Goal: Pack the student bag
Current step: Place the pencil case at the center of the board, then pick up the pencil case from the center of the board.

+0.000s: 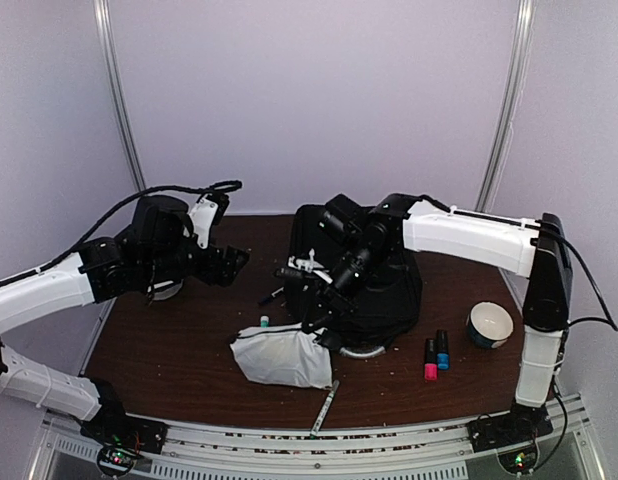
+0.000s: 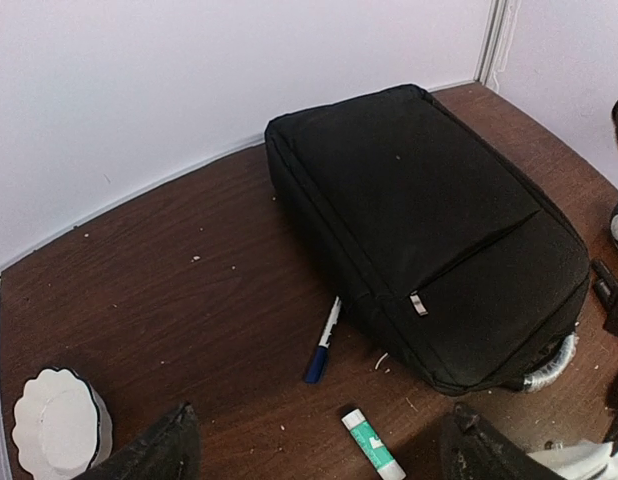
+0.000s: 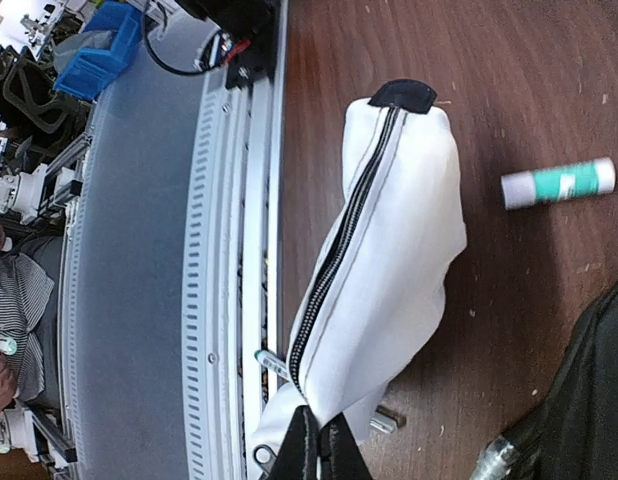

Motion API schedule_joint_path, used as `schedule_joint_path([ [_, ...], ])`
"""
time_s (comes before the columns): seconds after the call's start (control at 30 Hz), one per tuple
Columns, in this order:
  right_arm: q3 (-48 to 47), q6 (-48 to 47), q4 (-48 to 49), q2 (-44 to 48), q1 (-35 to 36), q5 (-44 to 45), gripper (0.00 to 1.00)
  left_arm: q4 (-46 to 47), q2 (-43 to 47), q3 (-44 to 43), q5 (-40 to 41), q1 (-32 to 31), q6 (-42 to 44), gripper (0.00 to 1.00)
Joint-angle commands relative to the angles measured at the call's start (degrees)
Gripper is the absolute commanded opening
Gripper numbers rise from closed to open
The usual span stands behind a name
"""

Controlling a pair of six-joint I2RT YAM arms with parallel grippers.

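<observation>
Open tabletop [image 2: 139,290] left of student bag [image 2: 429,220] — pen [image 2: 322,342], glue stick [image 2: 371,442], white pouch [image 1: 279,355] border it.

Lit evenly from above, leaving only a thin shadow under the student bag [image 2: 429,230]. Loses most detail in the bag's black fabric in the overhead view, grainy and slightly hazy. Bows straight lines toward the edges of both wrist views and burns brightest on the white pouch [image 3: 389,260] beside the bag.

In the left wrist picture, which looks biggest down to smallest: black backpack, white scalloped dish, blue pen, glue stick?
1. black backpack
2. white scalloped dish, partly out of frame
3. blue pen and glue stick: too alike to rank; the stick lies nearer the camera.
</observation>
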State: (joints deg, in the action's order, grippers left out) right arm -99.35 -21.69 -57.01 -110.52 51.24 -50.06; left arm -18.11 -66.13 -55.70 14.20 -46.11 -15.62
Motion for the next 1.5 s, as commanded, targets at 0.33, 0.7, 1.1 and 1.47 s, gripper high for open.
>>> schedule_joint_path([
  [0.33, 10.76, -3.35, 6.56, 3.61, -6.14, 9.9, 0.38, 2.86, -3.25, -0.29, 0.3, 1.49, -0.51, 0.85],
  [0.7, -10.3, -13.23, -9.2, -9.86, 0.29, 14.84, 0.7, 1.25, -1.81, -2.81, 0.29, 1.81, -1.79, 0.84],
  [1.1, -20.36, -11.25, -16.75, -20.84, 4.78, 22.29, 0.68, 2.15, 3.35, -0.7, 3.01, 1.88, -3.66, 0.82],
  [1.47, -20.68, -9.33, -13.75, -22.63, 5.54, 21.76, 0.23, 1.48, 1.69, -1.88, 3.14, 1.89, -2.81, 0.81],
])
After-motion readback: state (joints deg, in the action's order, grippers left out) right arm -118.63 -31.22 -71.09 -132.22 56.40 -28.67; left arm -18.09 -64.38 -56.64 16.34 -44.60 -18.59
